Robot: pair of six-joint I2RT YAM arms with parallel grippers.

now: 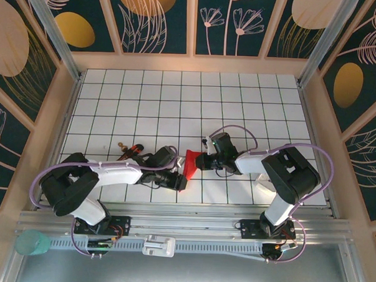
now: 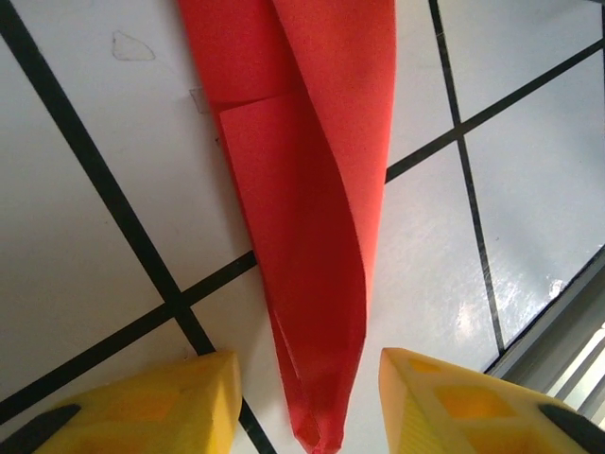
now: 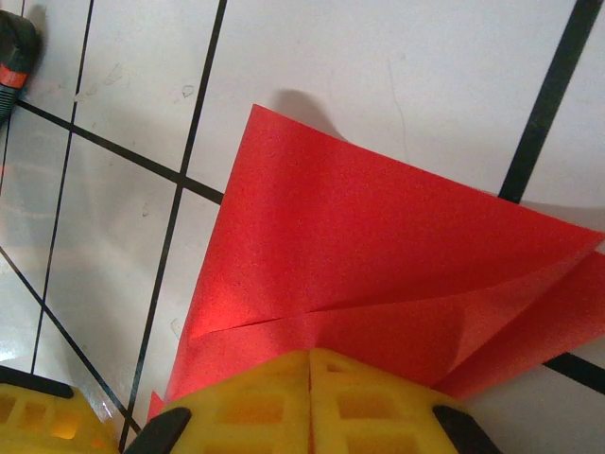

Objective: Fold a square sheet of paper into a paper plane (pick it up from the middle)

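Reporting on the red paper (image 2: pixel 302 170): now a long creased shape, it lies straight out ahead of the left gripper (image 2: pixel 304 378). Its long axis runs directly away from that gripper, and its narrow end sits between the yellow fingers (image 2: pixel 161 402), touching neither. You have those jaws partly parted, holding nothing. At the end of the paper farthest from the left gripper, the right gripper (image 3: pixel 310 364) is closed tight, apparently pinching the paper's edge. Judgement: the left gripper is nearer the narrow end, so closing there would take it across its width.
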